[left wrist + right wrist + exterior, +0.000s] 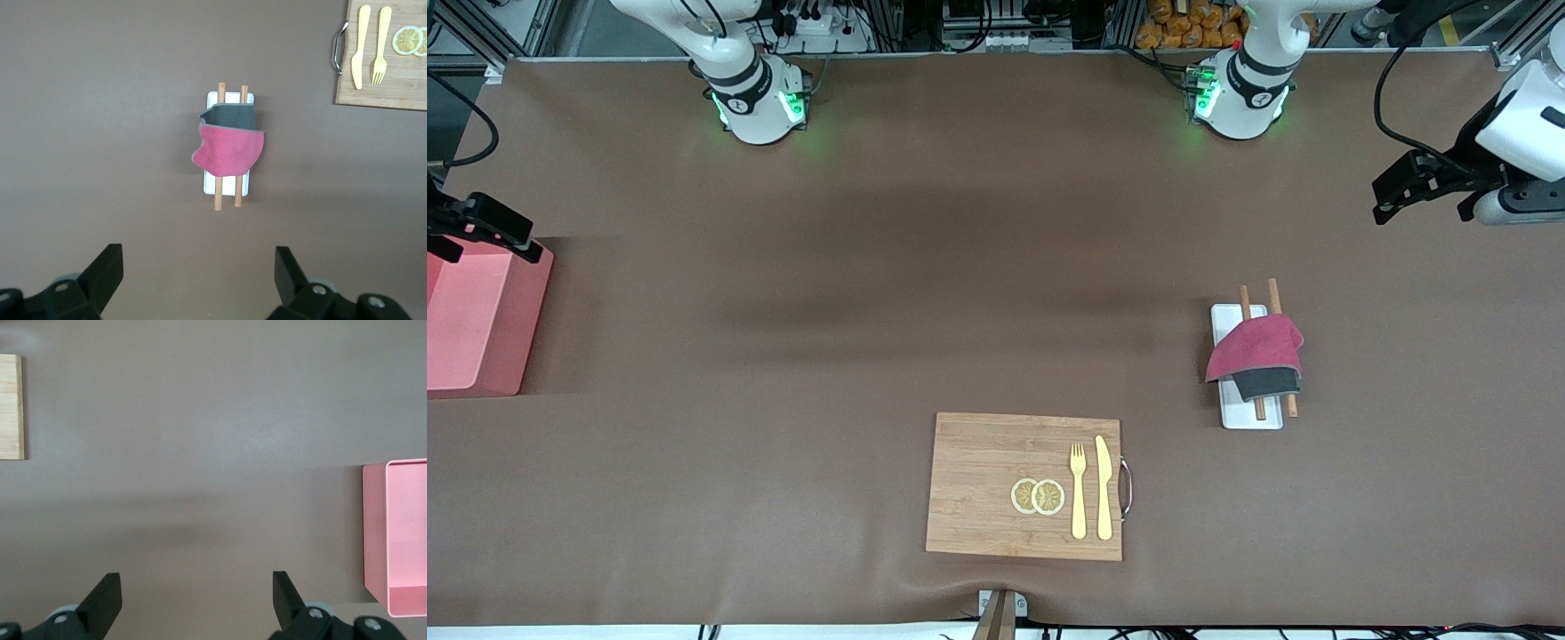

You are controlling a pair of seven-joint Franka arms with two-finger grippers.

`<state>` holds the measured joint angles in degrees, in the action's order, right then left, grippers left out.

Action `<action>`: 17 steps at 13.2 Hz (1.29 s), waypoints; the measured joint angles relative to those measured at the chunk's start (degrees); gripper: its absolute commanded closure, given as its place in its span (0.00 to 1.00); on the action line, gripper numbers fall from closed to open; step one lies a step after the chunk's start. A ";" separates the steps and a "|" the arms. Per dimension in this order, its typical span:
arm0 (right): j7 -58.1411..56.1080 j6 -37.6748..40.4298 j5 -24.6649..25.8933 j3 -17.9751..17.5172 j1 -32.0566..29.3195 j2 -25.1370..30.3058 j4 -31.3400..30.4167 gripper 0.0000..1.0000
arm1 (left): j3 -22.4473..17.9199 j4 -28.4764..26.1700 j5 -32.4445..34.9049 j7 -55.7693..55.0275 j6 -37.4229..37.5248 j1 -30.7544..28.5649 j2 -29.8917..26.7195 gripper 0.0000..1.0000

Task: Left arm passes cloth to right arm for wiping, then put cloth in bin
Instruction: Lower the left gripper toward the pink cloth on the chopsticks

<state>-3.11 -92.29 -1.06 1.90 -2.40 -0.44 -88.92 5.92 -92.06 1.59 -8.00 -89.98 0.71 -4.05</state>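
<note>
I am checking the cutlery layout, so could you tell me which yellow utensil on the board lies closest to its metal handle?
The knife: it lies right beside the handle, while the fork lies between the knife and the lemon slices.

Front camera: sits high across the table from me, tilted steeply down, taking in the whole brown table (pixel 960 267) with my two bases along the top.
Left wrist camera: rides on my left arm, held high, looking straight down past my left gripper (pixel 197 280), whose fingers stand wide apart.
Right wrist camera: rides on my right arm, also high and facing down, my right gripper (pixel 195 603) spread wide at the frame's edge.
Front and left wrist share: the cloth (pixel 1256 348) (pixel 228 151) on the white tray (pixel 1251 418) (pixel 230 98), and the wooden board (pixel 996 484) (pixel 393 90).
Front and right wrist share: the bin (pixel 476 324) (pixel 400 533) and the board's edge.
</note>
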 measured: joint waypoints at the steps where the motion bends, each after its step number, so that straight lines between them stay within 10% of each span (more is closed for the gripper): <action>1: 0.00 0.00 0.00 0.00 0.00 0.00 0.00 0.00 | 0.04 0.00 0.00 0.00 0.01 0.00 0.00 0.00; 8: 0.00 0.09 0.00 0.00 0.00 -0.02 0.00 0.00 | 0.48 -3.90 -0.53 0.08 1.55 0.17 1.59 0.00; 17: 0.00 0.11 0.00 0.00 0.00 -0.05 0.00 0.00 | 0.39 -28.10 -0.59 0.08 -30.35 0.03 7.94 0.00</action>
<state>-3.11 -92.19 -1.07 1.90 -2.40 -0.48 -88.93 6.31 -120.16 1.00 -7.92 -120.33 0.74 3.89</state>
